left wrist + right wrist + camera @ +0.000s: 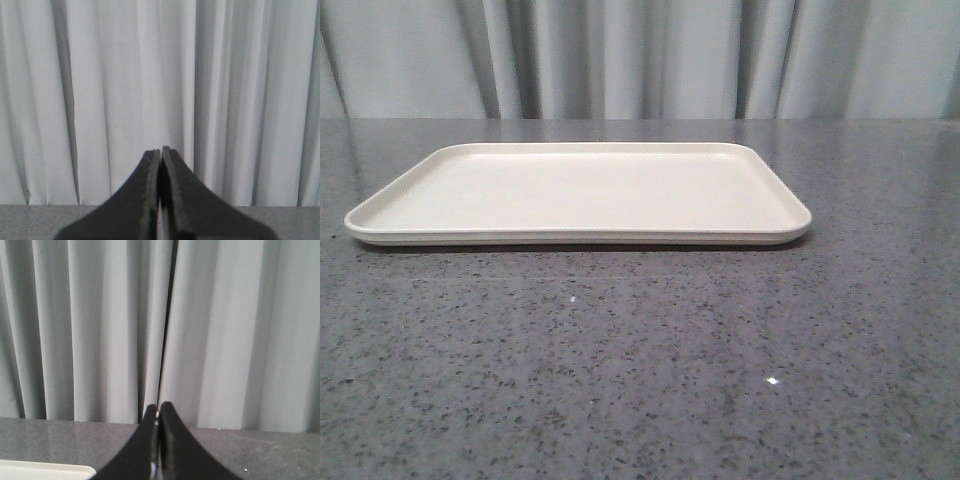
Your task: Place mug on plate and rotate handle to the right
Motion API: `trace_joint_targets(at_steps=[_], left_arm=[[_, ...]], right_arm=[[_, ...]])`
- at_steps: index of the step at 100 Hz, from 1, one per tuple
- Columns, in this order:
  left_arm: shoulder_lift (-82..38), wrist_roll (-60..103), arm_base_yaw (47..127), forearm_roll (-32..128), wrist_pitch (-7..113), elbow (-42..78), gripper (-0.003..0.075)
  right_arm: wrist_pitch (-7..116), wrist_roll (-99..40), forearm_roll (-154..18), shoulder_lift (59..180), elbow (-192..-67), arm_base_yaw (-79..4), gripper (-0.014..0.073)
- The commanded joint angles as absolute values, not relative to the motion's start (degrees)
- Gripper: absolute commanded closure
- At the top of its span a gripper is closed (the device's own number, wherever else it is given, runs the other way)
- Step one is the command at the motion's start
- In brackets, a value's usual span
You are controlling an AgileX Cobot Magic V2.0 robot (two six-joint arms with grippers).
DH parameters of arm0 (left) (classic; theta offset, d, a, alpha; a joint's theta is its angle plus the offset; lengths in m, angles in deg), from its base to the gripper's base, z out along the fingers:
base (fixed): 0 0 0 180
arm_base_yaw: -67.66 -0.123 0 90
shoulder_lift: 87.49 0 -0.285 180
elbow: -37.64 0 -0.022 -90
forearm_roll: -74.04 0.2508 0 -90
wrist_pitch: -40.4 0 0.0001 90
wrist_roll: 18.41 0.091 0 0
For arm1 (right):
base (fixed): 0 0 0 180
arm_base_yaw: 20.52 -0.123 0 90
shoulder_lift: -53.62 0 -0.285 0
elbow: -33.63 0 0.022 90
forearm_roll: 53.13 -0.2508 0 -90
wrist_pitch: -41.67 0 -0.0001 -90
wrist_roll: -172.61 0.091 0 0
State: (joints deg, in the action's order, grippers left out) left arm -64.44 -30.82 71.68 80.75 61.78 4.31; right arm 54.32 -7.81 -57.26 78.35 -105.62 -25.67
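With both sets of jaws pressed together on nothing, your left gripper [160, 152] and right gripper [158, 407] point level at the pale curtain [640, 55], over grey speckled table [640, 360]. You have bare tabletop all round the plate [578, 236], a cream rounded-corner tray with a low rim. One corner of it [47, 471] shows beside the right fingers, seemingly a little ahead; no mug is in sight.

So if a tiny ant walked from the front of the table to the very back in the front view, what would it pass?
Speckled grey table → cream plate → more bare table → grey curtain at the back.
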Motion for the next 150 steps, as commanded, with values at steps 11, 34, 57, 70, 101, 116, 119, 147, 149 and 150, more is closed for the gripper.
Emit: trace_joint_targets(at_steps=[11, 34, 57, 70, 101, 116, 119, 147, 149, 150], left_arm=[[-57.5, -31.4, 71.6, 81.0, 65.8, 14.6, 0.0724], [-49.9, -30.5, 71.6, 81.2, 72.1, 22.8, 0.0506], [-46.5, -30.5, 71.6, 82.1, 72.7, 27.2, 0.0328], [-46.4, -30.5, 71.6, 83.2, 72.5, 27.4, 0.0332], [-46.5, -30.5, 71.6, 83.3, 74.2, 27.6, 0.0332], [-44.7, -31.4, 71.6, 83.3, 79.8, 32.3, 0.0332], [-43.9, -31.4, 71.6, 83.3, 81.7, 33.8, 0.0332], [-33.2, -28.5, 71.6, 87.5, 99.7, 49.3, 0.0332], [-32.4, -28.3, 71.6, 87.7, 101.0, 50.0, 0.0332], [-32.1, -28.0, 71.6, 87.7, 101.4, 50.5, 0.0332]], right_arm=[[54.4, -8.5, -56.5, 83.9, -114.9, -25.4, 0.0381], [55.2, -8.5, -55.4, 87.0, -118.8, -25.4, 0.0152], [53.7, -8.5, -52.3, 86.9, -118.8, -25.4, 0.0152], [53.4, -8.5, -52.2, 86.9, -118.8, -25.4, 0.0158], [51.8, -8.5, -52.1, 86.9, -118.8, -25.4, 0.0158], [51.4, -8.5, -52.0, 87.0, -119.0, -25.4, 0.0158], [51.4, -8.5, -52.0, 87.0, -119.2, -25.4, 0.0158], [54.6, -8.5, -48.5, 90.4, -124.9, -25.4, 0.0158], [55.1, -8.5, -48.3, 90.7, -125.4, -25.4, 0.0158], [55.2, -8.5, -48.2, 90.9, -125.6, -25.4, 0.0158]])
